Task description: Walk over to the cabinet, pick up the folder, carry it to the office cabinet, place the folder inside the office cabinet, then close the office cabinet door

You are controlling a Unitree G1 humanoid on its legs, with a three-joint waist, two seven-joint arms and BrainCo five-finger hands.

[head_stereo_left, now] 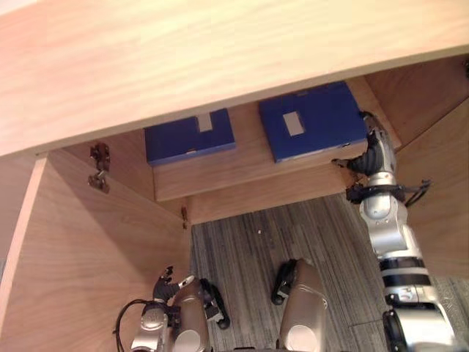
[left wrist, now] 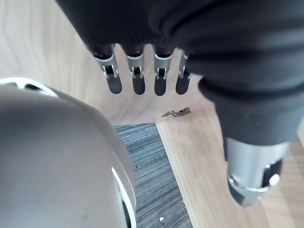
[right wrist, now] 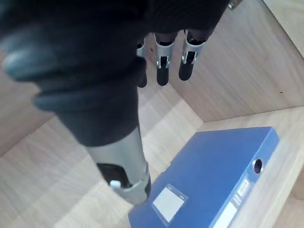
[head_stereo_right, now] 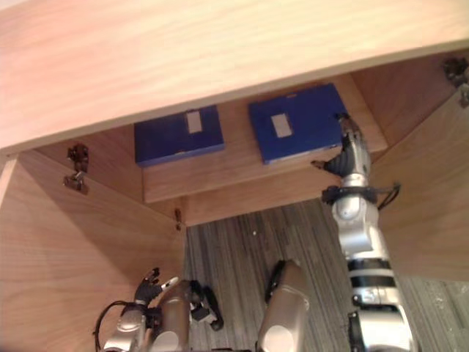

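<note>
Two blue folders lie flat on the shelf point(head_stereo_left: 242, 170) inside the wooden cabinet. The right folder point(head_stereo_left: 315, 121) carries a white label, as does the left folder point(head_stereo_left: 187, 138). My right hand point(head_stereo_left: 374, 158) reaches into the cabinet just beside the right folder's right edge. In the right wrist view its fingers point(right wrist: 162, 71) and thumb are straight, and the right folder point(right wrist: 213, 185) lies free on the shelf past them. My left hand point(head_stereo_left: 167, 286) hangs low by the left door, its fingers point(left wrist: 137, 80) straight and holding nothing.
The cabinet's top panel point(head_stereo_left: 220, 59) juts out over the shelf. An open wooden door point(head_stereo_left: 95, 257) with a metal hinge point(head_stereo_left: 99, 167) stands at the left, and a wooden panel point(head_stereo_left: 440, 205) at the right. Grey striped carpet point(head_stereo_left: 293, 235) lies below.
</note>
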